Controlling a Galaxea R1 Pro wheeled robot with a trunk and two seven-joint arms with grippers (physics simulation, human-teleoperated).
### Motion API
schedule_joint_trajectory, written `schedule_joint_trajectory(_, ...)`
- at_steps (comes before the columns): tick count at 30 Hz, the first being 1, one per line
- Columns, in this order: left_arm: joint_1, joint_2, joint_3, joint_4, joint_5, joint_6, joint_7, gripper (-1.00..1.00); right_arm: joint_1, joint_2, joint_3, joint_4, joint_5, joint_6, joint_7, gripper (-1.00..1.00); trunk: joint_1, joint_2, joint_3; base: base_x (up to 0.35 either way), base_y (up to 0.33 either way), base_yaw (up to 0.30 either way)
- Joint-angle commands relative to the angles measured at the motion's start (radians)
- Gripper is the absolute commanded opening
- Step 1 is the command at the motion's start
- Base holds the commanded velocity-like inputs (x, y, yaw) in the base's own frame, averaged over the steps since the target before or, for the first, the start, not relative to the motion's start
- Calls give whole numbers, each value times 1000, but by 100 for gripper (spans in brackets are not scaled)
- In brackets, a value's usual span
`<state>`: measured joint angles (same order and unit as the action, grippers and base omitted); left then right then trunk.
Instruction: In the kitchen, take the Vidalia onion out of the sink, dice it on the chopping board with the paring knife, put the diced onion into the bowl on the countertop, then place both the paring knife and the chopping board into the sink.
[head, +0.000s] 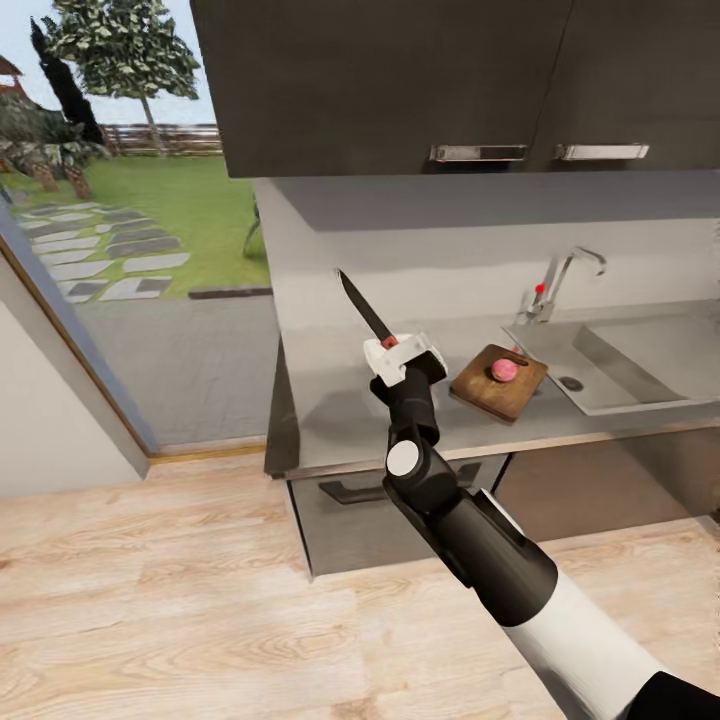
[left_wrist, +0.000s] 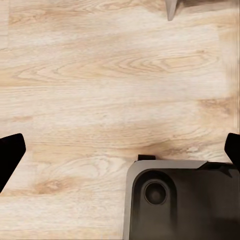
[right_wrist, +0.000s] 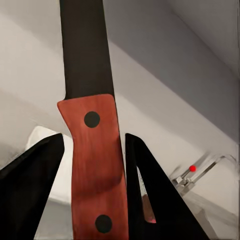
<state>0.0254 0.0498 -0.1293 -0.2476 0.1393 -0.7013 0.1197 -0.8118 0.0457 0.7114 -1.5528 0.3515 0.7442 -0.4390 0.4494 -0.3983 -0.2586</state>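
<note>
The right gripper (head: 398, 352) is raised over the countertop (head: 330, 410), pinching the knife (head: 365, 307) by its red handle, with the dark blade pointing up and to the far left. In the right wrist view the two black fingers (right_wrist: 37, 175) press on either side of the handle (right_wrist: 95, 170), and the blade rises past them toward the backsplash.

The board (head: 498, 382) lies on the countertop just left of the sink (head: 620, 365), well to the right of the gripper. The onion (head: 504, 370) sits whole on the board, a small pinkish round near its far end. So the onion is already out of the sink and the knife is in hand. The dicing looks not yet begun, since no pieces show on the board.

Something pale shows behind the right gripper, both in the head view and past the fingers in the right wrist view; it may be the bowl, but it is too hidden to be sure.

The left wrist camera looks down at the wood floor (left_wrist: 100, 90) and part of the robot's dark base (left_wrist: 180, 200). Its two fingertips (left_wrist: 10, 152) sit at opposite edges of that view, spread wide and holding nothing.

Still to do, by this reading: carry the knife across to the board, dice the onion, move the pieces into the bowl, then put knife and board into the sink.
</note>
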Motion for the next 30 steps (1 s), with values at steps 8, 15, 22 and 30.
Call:
schedule_joint_trajectory(8,1,0,-9,-2,9,-1,5,100,-1,-1,2,2,1,12,-4,-100,1,-2,-2,0,-317,0)
schedule_joint_trajectory(15,1,0,-9,-2,9,0,5,100,0,-1,3,3,0,12,-4,-100,1,-2,-2,2,-318,0)
schedule_joint_trajectory(22,1,0,-9,-2,8,0,5,100,0,1,3,4,0,14,-4,-100,1,-2,-2,59,-318,0)
schedule_joint_trajectory(30,0,-1,-9,-2,9,0,5,100,0,1,24,8,0,17,-4,-100,1,-2,-2,161,-273,0)
